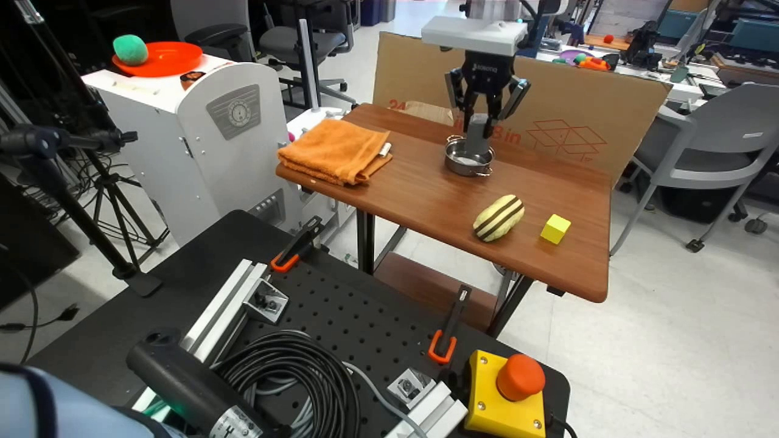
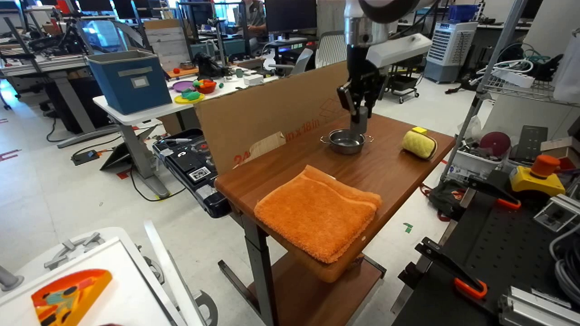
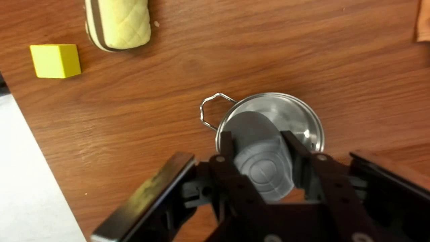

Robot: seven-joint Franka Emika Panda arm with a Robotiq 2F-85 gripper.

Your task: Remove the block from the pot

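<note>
- In an exterior view, we see the grey block [image 1: 477, 135], which we take for the task's block, gripped between the jaws; they stand partly closed, as far as its width permits. Its lower end is over or in the mouth of the pot [image 1: 467, 170].
- We judge that lifting out is the step in hand. We should raise slowly and straight up, with even pressure, before any sideways travel.
- On the bench [image 1: 420, 182] we count one pot, one orange cloth [image 1: 338, 148], one striped piece [image 1: 499, 218] and one yellow cube [image 1: 555, 229]; nearer to the camera, two clamps [image 1: 452, 322].
- In an exterior view, the pot [image 2: 346, 148] sits upright before one cardboard sheet [image 2: 281, 108]. We cannot tell if the block is above the rim, so we should raise it generously.
- There we count one cloth, one striped piece and one cube, partly hidden behind that piece.
- In the wrist view, two fingers [image 3: 226, 143] press the block from both sides, near the rim where one handle [image 3: 202, 112] shows. If the pot follows upward, we should lower and try nearer to its middle.
- Here we count one pot, one cube, one striped piece; no second block shows in the visible part of the pot.
</note>
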